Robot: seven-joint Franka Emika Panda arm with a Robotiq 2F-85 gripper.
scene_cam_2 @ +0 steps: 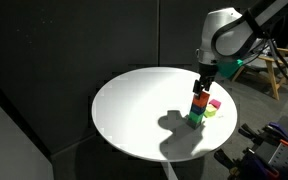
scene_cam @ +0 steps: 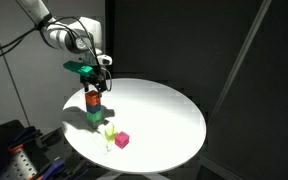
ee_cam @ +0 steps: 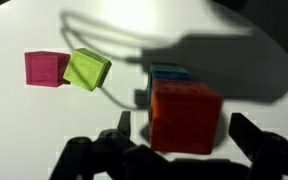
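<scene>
A stack of blocks stands on the round white table (scene_cam: 164, 110), with a red block (scene_cam: 94, 100) on top and a green block (scene_cam: 93, 121) at the bottom. It shows in both exterior views; the red top is also in the other one (scene_cam_2: 200, 98). My gripper (scene_cam: 96, 86) hangs just above the stack. In the wrist view the red block (ee_cam: 184, 100) sits between my open fingers (ee_cam: 182, 140), with a gap on each side. A teal block (ee_cam: 169, 72) shows beneath it.
A lime block (ee_cam: 87, 69) and a magenta block (ee_cam: 46, 68) lie loose on the table beside the stack, also seen in an exterior view (scene_cam: 109, 133) (scene_cam: 122, 140). The table edge is close to the stack. Dark curtains surround the table.
</scene>
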